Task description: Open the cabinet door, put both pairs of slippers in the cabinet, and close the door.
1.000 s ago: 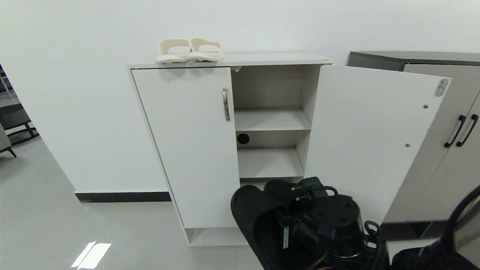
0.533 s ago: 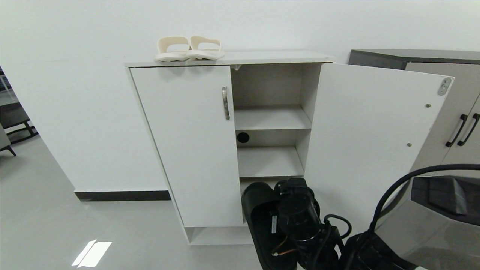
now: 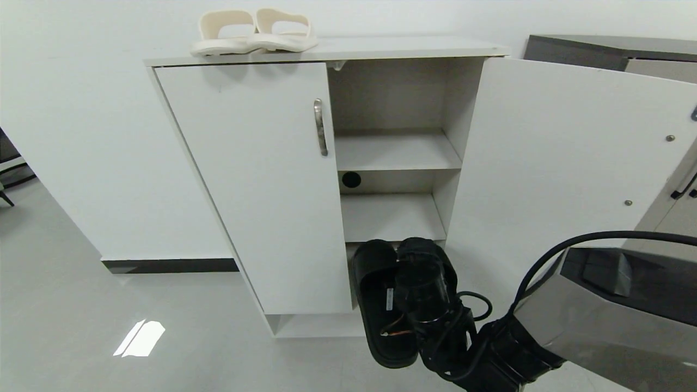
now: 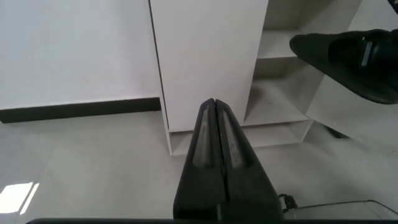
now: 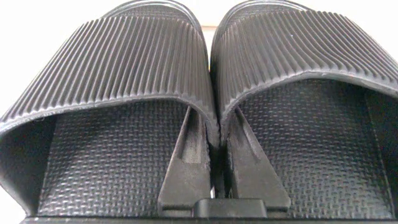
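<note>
A glossy grey floor (image 3: 81,326) meets a white wall (image 3: 81,109) with a dark baseboard (image 3: 169,265); a grey cabinet (image 3: 599,49) stands beside the white cabinet (image 3: 408,48). Its right door (image 3: 555,163) hangs open and the left is closed. Cream slippers (image 3: 253,31) sit on top. The right gripper (image 5: 214,155) pinches the black slippers (image 3: 378,305) by their adjoining straps, toes at the lowest compartment. The left gripper (image 4: 215,134) is closed on nothing above the floor. Since a second ago the head camera has shifted closer, and the right arm stretches farther forward.
</note>
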Robot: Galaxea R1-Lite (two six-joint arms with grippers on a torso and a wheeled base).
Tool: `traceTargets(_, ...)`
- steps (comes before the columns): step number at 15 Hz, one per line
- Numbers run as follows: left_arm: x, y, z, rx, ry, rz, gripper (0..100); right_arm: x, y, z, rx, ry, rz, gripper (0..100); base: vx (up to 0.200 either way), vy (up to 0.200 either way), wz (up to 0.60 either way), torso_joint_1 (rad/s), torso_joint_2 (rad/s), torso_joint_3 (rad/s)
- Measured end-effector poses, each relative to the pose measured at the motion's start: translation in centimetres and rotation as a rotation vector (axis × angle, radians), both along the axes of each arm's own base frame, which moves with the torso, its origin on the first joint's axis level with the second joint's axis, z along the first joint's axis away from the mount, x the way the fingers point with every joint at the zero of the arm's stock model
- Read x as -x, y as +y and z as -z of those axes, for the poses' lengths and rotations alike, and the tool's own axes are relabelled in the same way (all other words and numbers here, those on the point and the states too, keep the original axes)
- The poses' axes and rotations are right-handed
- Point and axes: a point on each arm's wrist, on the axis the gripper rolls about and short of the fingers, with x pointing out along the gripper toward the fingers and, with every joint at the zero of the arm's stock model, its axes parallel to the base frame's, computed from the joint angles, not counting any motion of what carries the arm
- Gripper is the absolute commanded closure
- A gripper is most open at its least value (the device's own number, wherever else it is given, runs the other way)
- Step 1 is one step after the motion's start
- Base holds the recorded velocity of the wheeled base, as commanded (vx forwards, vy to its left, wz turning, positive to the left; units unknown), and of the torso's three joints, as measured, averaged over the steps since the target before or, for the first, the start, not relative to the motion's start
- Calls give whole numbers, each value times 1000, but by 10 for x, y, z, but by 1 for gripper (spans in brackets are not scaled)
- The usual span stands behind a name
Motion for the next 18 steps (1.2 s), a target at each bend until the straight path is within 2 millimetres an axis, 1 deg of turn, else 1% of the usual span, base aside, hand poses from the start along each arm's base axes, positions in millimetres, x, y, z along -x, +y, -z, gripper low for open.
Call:
traceTargets(5,0,0,0,0,0,0,100,-16,-3,-4,46,-191,23,100,0,0,0,5,2,-197)
traceTargets(7,0,0,0,0,0,0,100,-19,-1,1,63,-194,28,100,0,0,0,5,5,-205)
traceTargets(9,0,0,0,-1,0,0,100,-22,3,0,56,-197,30,100,0,0,0,0,7,-122)
traceTargets(12,0,0,0,-4,0,0,100,-26,7,2,58,-145,60,100,0,0,0,0,0,0)
traceTargets(15,0,0,0,-3,0,0,100,-32,12,-2,44,-155,83,100,0,0,0,0,0,0)
traceTargets(18,0,0,0,-4,-1,0,100,-34,14,0,45,-157,85,100,200,0,0,-4,4,6)
